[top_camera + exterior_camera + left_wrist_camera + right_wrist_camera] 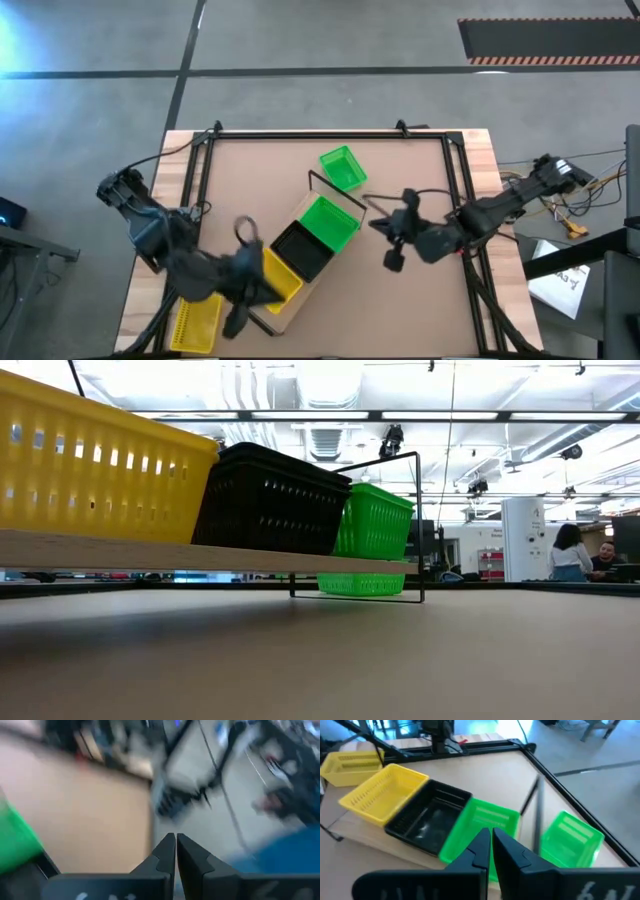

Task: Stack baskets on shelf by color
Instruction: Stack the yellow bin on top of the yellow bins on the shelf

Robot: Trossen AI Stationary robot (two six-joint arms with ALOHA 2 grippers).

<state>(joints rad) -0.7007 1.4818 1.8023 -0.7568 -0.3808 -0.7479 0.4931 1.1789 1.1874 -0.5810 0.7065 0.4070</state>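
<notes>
The pale wooden shelf [290, 310] lies slantwise across the table's middle. A yellow basket [283, 272], a black basket [303, 248] and a green basket [330, 220] stand on it in a row, and they also show in the right wrist view. A second green basket [342, 168] stands on the table past the shelf's far end. A second yellow basket [197, 322] stands on the table at the near left. My left gripper [262, 286] is shut and empty over the shelf's yellow end. My right gripper [378, 226] is shut and empty just right of the shelf's green basket [480, 827].
Black frame rails [330, 132] run along the table's far, left and right edges. The shelf's thin black end frame [417, 525] stands at its far end. Bare tabletop [420, 300] lies at the near right. People [572, 552] sit in the room beyond.
</notes>
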